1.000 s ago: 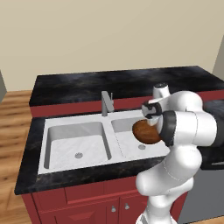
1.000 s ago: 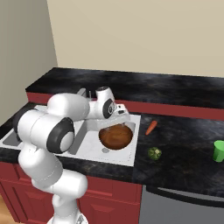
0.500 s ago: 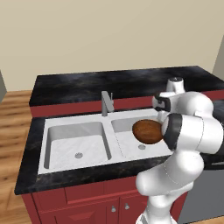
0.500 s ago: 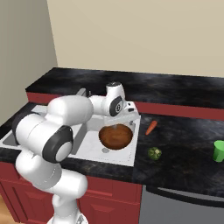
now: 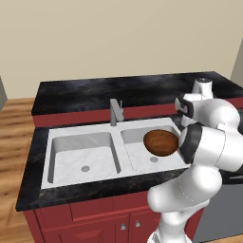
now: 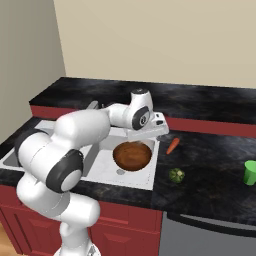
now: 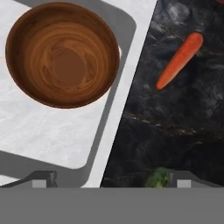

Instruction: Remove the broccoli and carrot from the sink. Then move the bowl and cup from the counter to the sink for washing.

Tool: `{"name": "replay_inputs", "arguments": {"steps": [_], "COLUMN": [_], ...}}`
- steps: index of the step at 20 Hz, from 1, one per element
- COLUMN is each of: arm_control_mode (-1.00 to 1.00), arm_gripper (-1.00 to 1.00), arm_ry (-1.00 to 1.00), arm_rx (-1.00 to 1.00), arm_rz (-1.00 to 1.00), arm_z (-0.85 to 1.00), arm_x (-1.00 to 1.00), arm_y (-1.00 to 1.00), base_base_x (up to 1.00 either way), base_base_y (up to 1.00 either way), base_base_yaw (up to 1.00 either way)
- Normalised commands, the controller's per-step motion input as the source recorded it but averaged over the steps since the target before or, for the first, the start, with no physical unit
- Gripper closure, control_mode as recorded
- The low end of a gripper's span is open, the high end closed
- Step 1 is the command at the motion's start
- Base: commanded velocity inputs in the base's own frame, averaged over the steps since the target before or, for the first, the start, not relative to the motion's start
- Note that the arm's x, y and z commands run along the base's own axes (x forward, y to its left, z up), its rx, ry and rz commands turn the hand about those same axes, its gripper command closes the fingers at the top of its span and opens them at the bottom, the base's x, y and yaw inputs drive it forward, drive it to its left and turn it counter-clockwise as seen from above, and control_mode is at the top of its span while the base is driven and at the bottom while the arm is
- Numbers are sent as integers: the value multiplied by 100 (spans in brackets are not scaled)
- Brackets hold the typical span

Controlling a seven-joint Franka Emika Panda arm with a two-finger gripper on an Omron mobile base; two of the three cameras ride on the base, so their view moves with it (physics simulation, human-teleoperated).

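right base view: sits in the right basin of the sink (image 6: 102,165), the bowl (image 6: 132,155), reddish-brown, round, a little below centre of the frame. hangs just above the bowl's far rim, the gripper (image 6: 148,131), jaws spread wide, holding nothing. lies on the black desk (image 6: 210,175) just right of the sink edge, centre right, the carrot (image 6: 173,145), tilted, thin end lower left. rests below the carrot, near the desk's front, the broccoli (image 6: 176,175). stands at the far right edge of the frame, well apart from the sink, the green cup (image 6: 250,172), upright.

left base view: shows the bowl (image 5: 161,142) right of centre in the right basin, partly behind the white arm. stands at the centre back of the sink (image 5: 80,156), the grey faucet (image 5: 115,112). left basin bare but for its round drain.

hand view: fills the upper left, the bowl (image 7: 63,54), seen from above, wood-grain rings inside, resting on the pale sink floor (image 7: 39,131). runs diagonally through the middle, the sink's raised edge, with the mottled desk (image 7: 183,127) to its right. lies in the upper right, the carrot (image 7: 179,60), slanted, thick end toward the top. peeks up at bottom centre, the broccoli (image 7: 156,178), on the desk well below the right fingertip, only overlapping it in view. stand far apart at the bottom, the two fingertips (image 7: 43,178), nothing between them.
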Motion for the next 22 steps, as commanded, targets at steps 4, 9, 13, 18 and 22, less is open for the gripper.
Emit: {"name": "replay_inputs", "arguments": {"steps": [4, 9, 13, 18, 22], "arm_control_mode": [-100, -100, -100, -100, -100], "arm_gripper": [-100, -100, -100, -100, -100], "arm_ry": [-2, -1, 0, 0, -6], "arm_rx": [0, 0, 1, 3, 1], "arm_rz": [0, 0, 0, 0, 0], "arm_z": [17, 16, 12, 16, 15], "arm_x": [-13, -11, -5, -10, -10], "arm_y": [-36, -39, -39, -40, -39], "base_base_x": [0, 0, 0, 0, 0], "base_base_y": [0, 0, 0, 0, 0], "base_base_yaw": [0, 0, 0, 0, 0]}}
